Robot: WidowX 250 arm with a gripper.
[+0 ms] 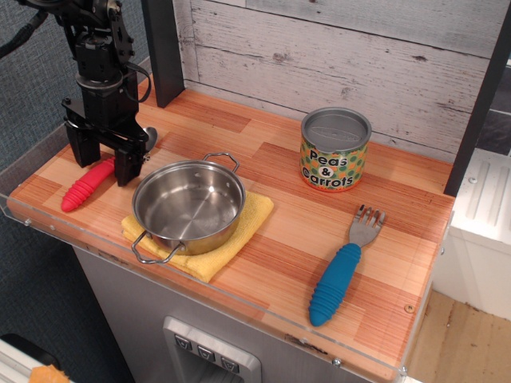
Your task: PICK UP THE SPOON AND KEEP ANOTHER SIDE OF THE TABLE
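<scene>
The surface [279,239] is carrying everything, and the claw [104,163] is hanging over its left end. The pot [189,204] is sitting on a yellow cloth [239,231] just to the right of the claw. The spoon [89,183] is lying flat directly under the claw. The claw's jaws are standing apart, one on each side of the handle, not clamping it. I think this is letting the spoon rest on the surface.

Toy kitchen: wood-plank table [263,159], pot [188,204], fork [342,269].
</scene>
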